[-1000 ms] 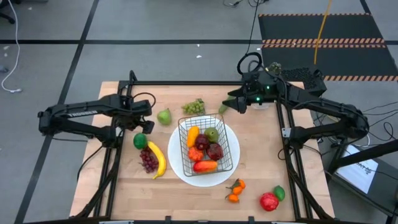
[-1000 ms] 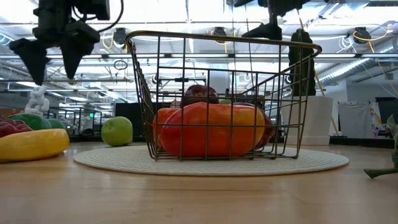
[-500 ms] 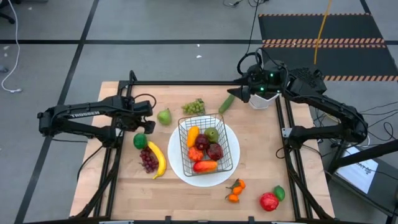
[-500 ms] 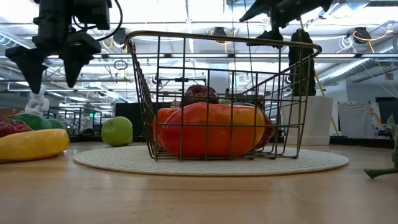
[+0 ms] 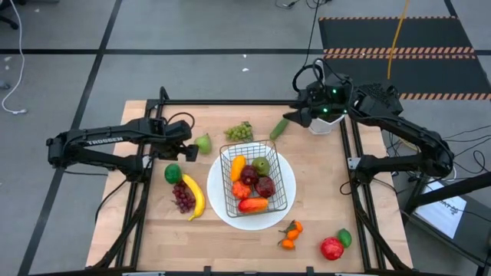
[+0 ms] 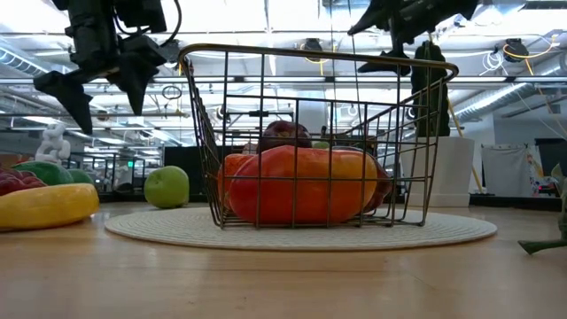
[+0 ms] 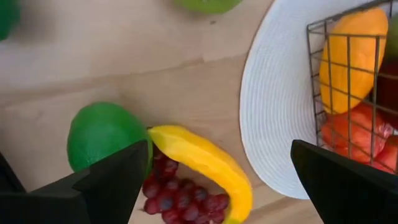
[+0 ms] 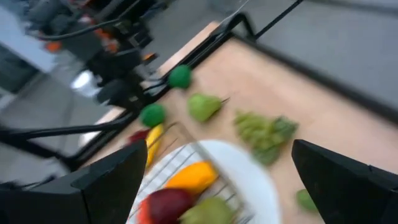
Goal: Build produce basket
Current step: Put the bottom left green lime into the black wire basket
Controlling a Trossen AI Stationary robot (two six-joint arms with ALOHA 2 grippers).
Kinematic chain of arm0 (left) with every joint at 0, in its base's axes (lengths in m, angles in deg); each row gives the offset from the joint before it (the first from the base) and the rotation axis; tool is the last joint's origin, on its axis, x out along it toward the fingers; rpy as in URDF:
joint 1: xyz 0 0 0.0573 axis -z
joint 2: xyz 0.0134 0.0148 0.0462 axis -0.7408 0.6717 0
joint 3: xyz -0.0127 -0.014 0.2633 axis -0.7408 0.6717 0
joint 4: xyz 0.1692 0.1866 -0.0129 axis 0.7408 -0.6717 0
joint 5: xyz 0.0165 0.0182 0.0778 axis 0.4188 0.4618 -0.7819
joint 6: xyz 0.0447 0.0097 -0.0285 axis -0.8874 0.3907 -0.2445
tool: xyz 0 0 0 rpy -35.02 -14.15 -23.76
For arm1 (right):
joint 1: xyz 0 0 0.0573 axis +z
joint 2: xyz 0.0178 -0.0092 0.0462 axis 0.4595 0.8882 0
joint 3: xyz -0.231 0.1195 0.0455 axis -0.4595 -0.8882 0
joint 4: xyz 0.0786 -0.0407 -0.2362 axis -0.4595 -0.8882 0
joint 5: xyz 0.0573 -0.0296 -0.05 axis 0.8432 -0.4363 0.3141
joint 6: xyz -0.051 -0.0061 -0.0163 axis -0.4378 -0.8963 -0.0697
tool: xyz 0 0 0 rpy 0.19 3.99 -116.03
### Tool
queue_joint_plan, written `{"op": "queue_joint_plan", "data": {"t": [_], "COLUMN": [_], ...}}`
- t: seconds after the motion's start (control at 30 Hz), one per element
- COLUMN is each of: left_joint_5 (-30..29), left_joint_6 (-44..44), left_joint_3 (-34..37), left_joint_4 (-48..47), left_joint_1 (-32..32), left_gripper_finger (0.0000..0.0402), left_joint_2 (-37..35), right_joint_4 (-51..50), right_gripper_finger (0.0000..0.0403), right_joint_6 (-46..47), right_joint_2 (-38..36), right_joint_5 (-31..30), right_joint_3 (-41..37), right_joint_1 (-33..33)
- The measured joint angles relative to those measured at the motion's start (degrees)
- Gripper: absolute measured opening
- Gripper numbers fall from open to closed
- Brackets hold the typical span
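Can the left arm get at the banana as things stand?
Probably yes. The left pincer hangs open above the table with the banana lying uncovered nearby, between purple grapes and the white plate; those neighbours crowd its sides.

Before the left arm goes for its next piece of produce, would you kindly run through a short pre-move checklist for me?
1. Left gripper open and empty: ok.
2. Right gripper open, near the table's far right corner, clear of the basket: ok.
3. Basket sits on the white plate: ok.
4. Loose pieces near the left gripper, the pear, lime and banana: ok.
5. Room left in the basket: cannot tell.
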Motion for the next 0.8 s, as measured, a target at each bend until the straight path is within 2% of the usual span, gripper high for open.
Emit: {"op": "queue_joint_plan", "data": {"t": [0.07,0.13,0.4,0.57,0.8], "left_joint_5": [-0.15,-0.94,0.49,4.87,4.53], "left_joint_6": [-1.45,-2.74,-4.92,-5.97,-6.16], "left_joint_3": [0.00,0.00,2.48,7.18,11.70], "left_joint_4": [0.15,-0.14,-7.47,-6.48,-3.58], "left_joint_1": [0.00,-0.02,-0.22,-0.20,-0.20], "left_gripper_finger": [0.0392,0.0392,0.0392,0.0392,0.0392], "left_joint_2": [0.00,0.00,0.76,0.84,0.88], "right_joint_4": [-1.62,-3.14,0.72,4.56,6.63], "right_gripper_finger": [0.0393,0.0393,0.0393,0.0393,0.0393], "right_joint_6": [1.77,3.89,15.08,20.03,24.74], "right_joint_2": [-0.68,-1.37,-3.36,-3.32,-3.27], "right_joint_5": [2.03,1.49,-10.60,-14.20,-21.16], "right_joint_3": [0.00,0.02,0.00,0.02,0.02], "right_joint_1": [1.14,3.14,11.55,15.73,22.74]}}
